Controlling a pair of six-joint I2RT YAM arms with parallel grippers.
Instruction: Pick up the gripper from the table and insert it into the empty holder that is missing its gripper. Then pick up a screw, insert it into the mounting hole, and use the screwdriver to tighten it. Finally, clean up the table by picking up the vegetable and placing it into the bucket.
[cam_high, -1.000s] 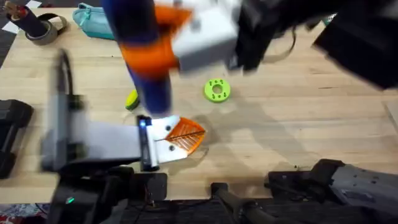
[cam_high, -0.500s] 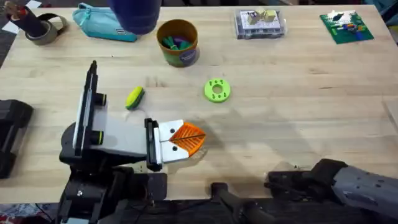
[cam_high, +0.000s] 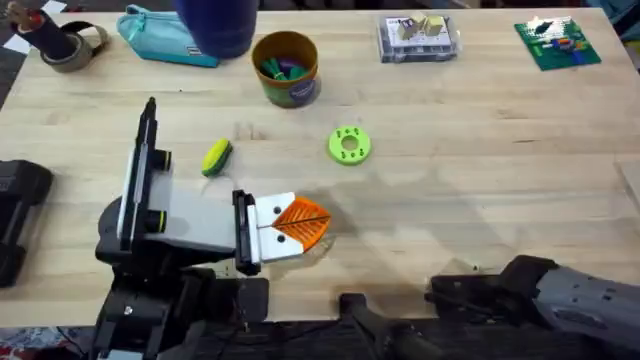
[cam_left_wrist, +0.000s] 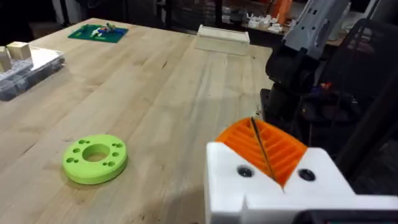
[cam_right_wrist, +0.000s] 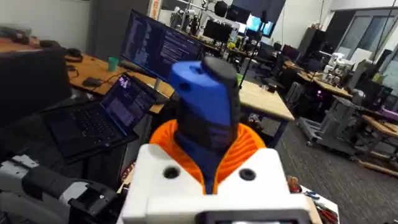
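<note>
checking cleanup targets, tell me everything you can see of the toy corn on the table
The vegetable is a small toy corn cob, yellow kernels on one side and green husk on the other, plastic by its look. It lies on its side, slightly tilted, on the bare wooden table. It sits between the lime-green disc and the left arm's upright black part, in front of the bucket. Nothing touches it; the left claw is close by, just below-right of it.

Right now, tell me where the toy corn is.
In the overhead view, the toy corn lies on the table, left of centre. It is left of the lime-green disc and below-left of the brown bucket.
</note>
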